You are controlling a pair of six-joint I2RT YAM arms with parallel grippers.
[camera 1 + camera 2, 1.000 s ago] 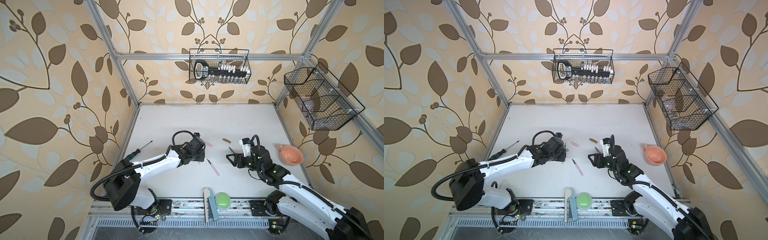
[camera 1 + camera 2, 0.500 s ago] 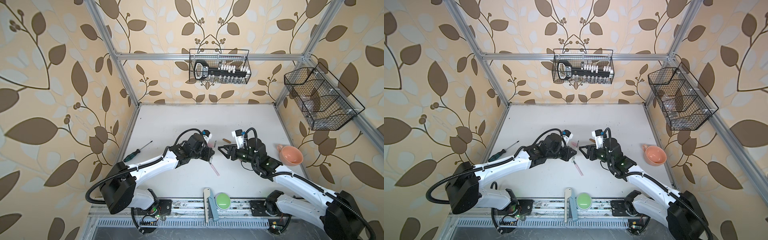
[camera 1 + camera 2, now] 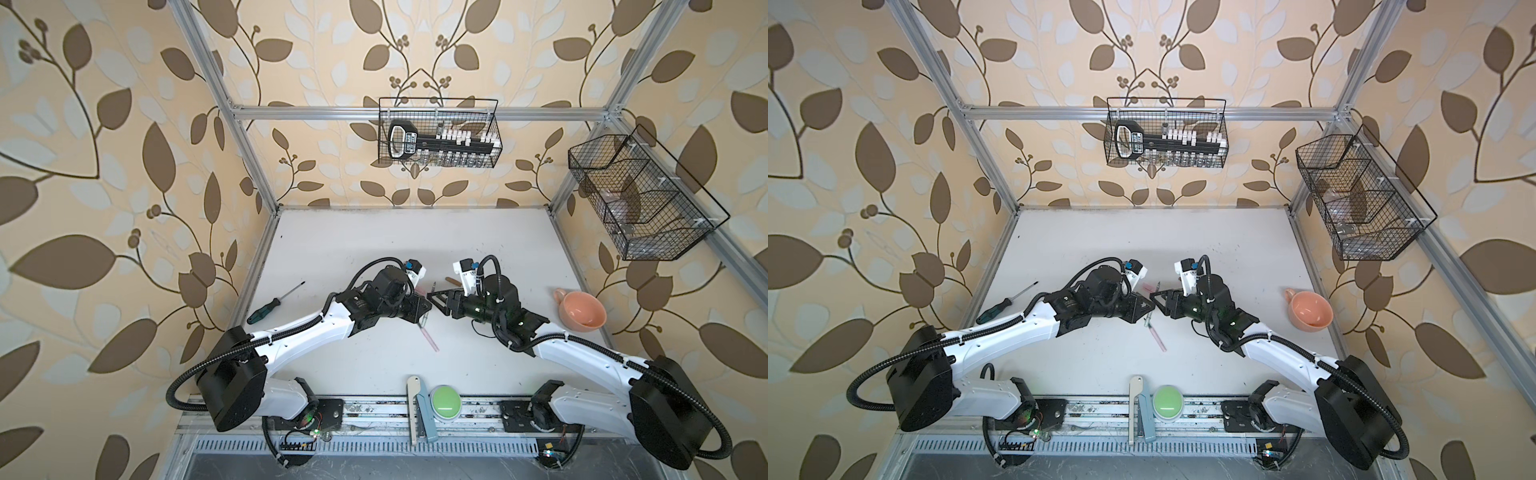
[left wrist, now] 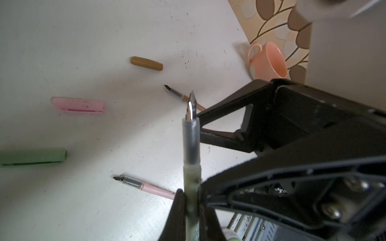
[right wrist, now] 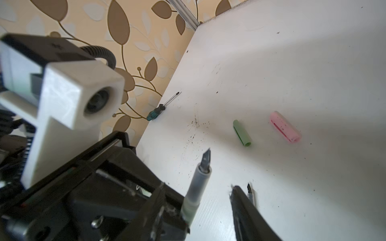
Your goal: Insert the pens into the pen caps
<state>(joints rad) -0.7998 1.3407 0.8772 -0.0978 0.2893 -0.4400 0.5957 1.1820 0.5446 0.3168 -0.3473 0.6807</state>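
Your left jaws are clamped on the green pen, nib pointing away from them; your right jaws stand part open beside its grey section. Beyond the nib, the green cap lies flat on the desk, askew to the pen. Both top views hide that cap; the wrist views show it.

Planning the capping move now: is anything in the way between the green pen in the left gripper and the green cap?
Nothing visible does. Only bare table lies between the green pen and the green cap. The pink pen lies off that line, and the right gripper is on the pen's other side.
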